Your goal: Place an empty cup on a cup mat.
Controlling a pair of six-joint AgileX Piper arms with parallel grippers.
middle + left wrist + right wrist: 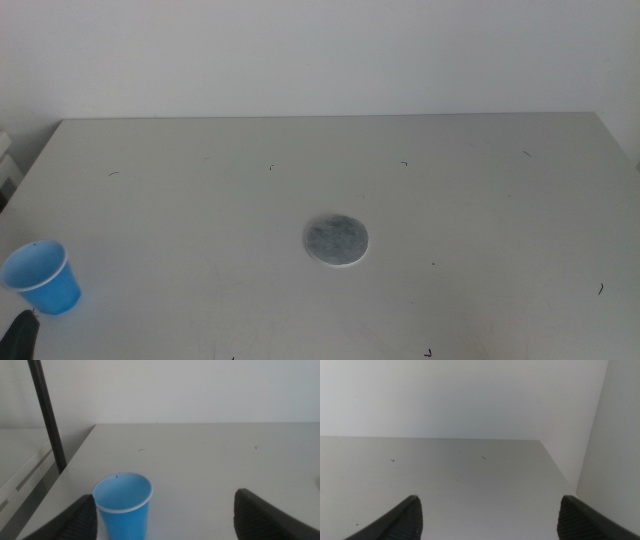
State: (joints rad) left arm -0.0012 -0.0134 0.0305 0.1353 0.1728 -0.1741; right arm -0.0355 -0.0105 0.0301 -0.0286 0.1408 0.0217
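Left gripper moves w/ jaws spread wide and nothing held, the cup standing nearer one jaw than the other; in the middle view only a dark tip of it shows at the bottom edge, just below the cup. Cup sits upright near the table's left front corner: small, bright blue plastic, tapered toward the base, lighter rim, blue inside, apparently empty. Cup mat lies flat near the table's middle, well apart from the cup: thin round disc, mottled grey top, white edge. Step in hand looks like the approach to grasp. To do it well, the gripper should prob. centre the cup btwn the jaws first, since it now sits off to one side, then close on the walls below the rim w/ light force, as thin plastic would likely flex. Keep it upright during the carry, set it down centred on the mat. Right gripper idles out of the middle view, jaws wide apart, holding nothing, facing bare tabletop and wall.
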